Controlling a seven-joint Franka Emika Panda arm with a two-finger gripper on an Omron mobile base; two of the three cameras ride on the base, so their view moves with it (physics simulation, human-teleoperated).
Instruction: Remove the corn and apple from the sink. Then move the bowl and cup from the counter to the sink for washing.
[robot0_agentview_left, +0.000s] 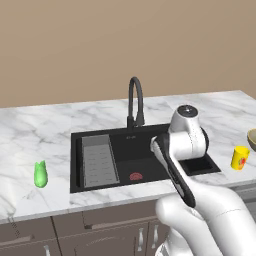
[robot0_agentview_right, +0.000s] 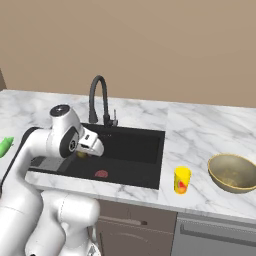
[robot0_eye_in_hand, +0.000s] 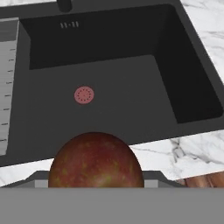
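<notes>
A reddish-brown apple (robot0_eye_in_hand: 95, 159) with yellow flecks sits low in the hand view, above the black sink (robot0_eye_in_hand: 131, 87). My gripper (robot0_agentview_right: 85, 151) is shut on the apple (robot0_agentview_right: 81, 154) and hangs over the basin's middle. The green corn (robot0_agentview_left: 40, 174) lies on the white marble counter (robot0_agentview_left: 40, 135) left of the sink; it also shows at the left edge (robot0_agentview_right: 5, 146) of the right base view. Right of the sink stands the yellow cup (robot0_agentview_right: 182, 180) with its red mark. Further right sits the tan bowl (robot0_agentview_right: 232, 172).
A black arched faucet (robot0_agentview_left: 135, 100) rises behind the basin. A ribbed grey rack (robot0_agentview_left: 99, 160) fills the sink's left side, and a red drain (robot0_eye_in_hand: 84, 95) marks its floor. Brown cabinets (robot0_agentview_left: 100, 225) run below the counter edge.
</notes>
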